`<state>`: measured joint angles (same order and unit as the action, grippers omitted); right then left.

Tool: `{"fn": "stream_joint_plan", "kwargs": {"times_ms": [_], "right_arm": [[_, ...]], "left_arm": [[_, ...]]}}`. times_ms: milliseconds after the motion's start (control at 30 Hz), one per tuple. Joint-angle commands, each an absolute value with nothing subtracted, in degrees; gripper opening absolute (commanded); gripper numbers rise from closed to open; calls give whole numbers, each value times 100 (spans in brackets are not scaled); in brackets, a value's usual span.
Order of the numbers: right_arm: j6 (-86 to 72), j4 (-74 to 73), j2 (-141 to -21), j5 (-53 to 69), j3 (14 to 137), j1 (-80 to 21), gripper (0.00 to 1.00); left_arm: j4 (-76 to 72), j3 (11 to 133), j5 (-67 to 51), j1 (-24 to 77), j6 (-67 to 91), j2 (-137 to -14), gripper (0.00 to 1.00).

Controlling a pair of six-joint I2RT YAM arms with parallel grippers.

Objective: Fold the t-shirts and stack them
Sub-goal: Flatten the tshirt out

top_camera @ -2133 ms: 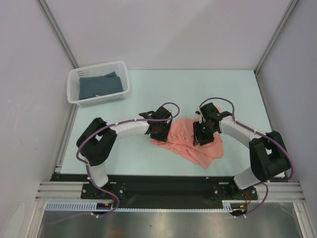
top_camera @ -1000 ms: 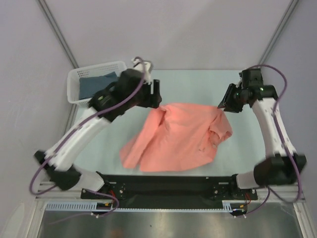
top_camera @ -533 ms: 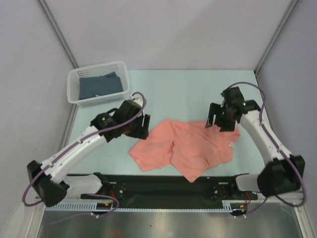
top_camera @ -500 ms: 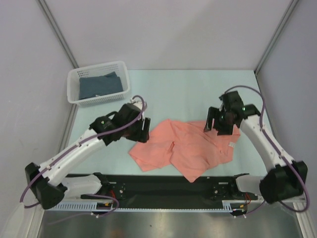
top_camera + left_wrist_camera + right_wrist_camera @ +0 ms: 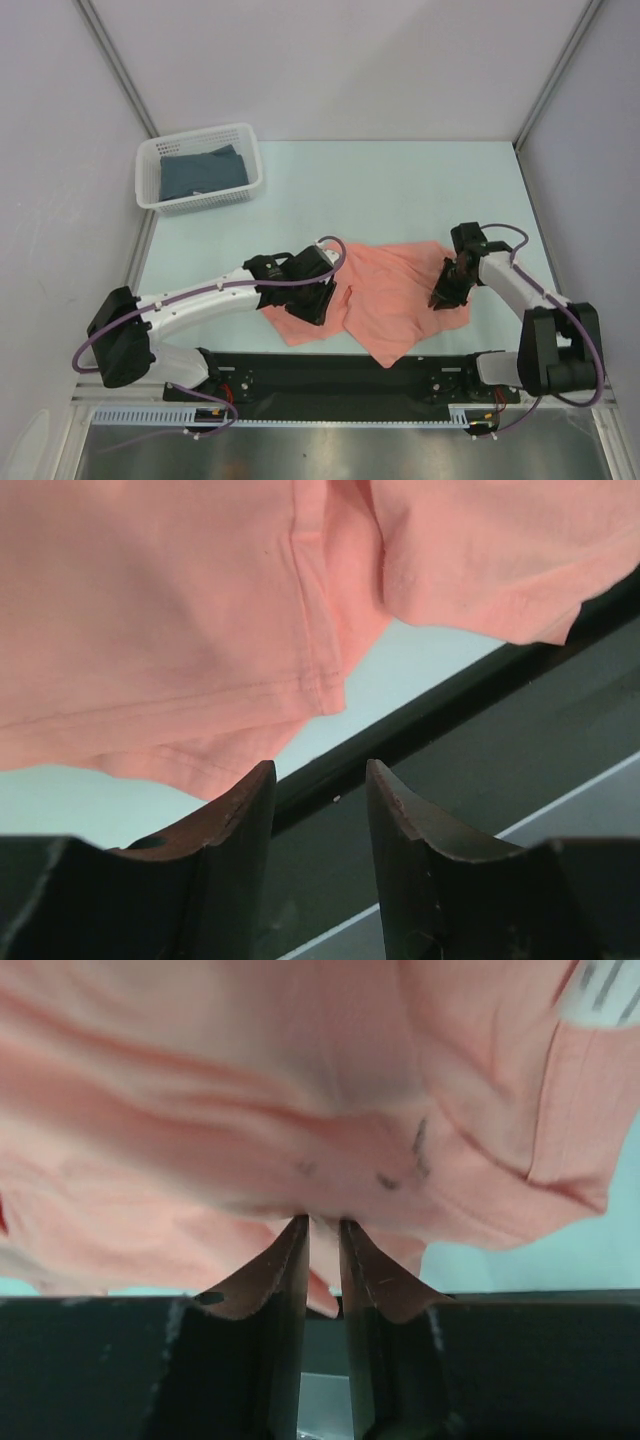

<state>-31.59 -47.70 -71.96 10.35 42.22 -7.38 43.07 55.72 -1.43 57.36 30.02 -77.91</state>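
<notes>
A salmon t-shirt lies crumpled and partly spread on the table near its front edge. My left gripper hovers over the shirt's left part. In the left wrist view this gripper is open with nothing between the jaws, and the shirt's hem lies just beyond them. My right gripper is at the shirt's right edge. In the right wrist view it is nearly shut just above the shirt, with nothing between the jaws. A folded dark blue t-shirt lies in the basket.
The white basket stands at the back left of the pale green table. The black front rail runs right under the shirt's near edge, and it also shows in the left wrist view. Grey walls close in the sides.
Both grippers have moved toward the front edge. The left one moved toward the front over the shirt's left part. The right one moved to the shirt's right edge.
</notes>
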Motion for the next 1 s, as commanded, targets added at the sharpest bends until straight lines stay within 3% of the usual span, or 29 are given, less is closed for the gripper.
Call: {"fn": "stream_joint_plan", "kwargs": {"times_ms": [0,100,267,300,367,400,433,500,600,733,867,900,967], "right_arm": [[-3331,-3957,-7811,476,4376,-677,23],[-3331,-3413,-8383,2,4639,-677,24],[-2928,-3321,-10315,-492,6693,-677,24],[-2788,-3618,-10605,-570,7184,-685,27],[-2392,-4154,-11248,-754,8494,-686,36],[-2278,-4705,-11320,-808,8804,-694,50],[-2068,-4937,-11172,-852,9076,-686,56],[-1926,-5298,-10673,-1063,8896,-738,72],[-1890,-5378,-9337,-810,7886,-800,84],[-2047,-5607,-7957,-63,6805,-818,81],[-2539,-5520,-7173,1113,5750,-520,63],[-2697,-5354,-7033,1255,5391,-492,52],[-2812,-5283,-7040,1493,5195,-501,51]], "left_arm": [[4130,5853,298,5739,3216,-7804,47],[4114,5705,439,5739,3375,-7831,44],[3675,5493,422,5748,3314,-8102,43],[3587,5484,413,5748,3279,-8199,46],[3401,5589,456,5748,3156,-8567,53],[3436,5625,692,5722,3181,-8700,56],[3402,5634,694,5669,3190,-8866,57],[3393,5607,590,5364,3234,-9366,58],[3182,5590,299,4933,3173,-9798,57],[3172,5888,62,4343,2866,-10211,58],[3541,6301,473,4043,2497,-9977,57],[3568,6310,448,4147,2470,-9741,58],[3726,6415,561,4419,2522,-9171,60]]}}
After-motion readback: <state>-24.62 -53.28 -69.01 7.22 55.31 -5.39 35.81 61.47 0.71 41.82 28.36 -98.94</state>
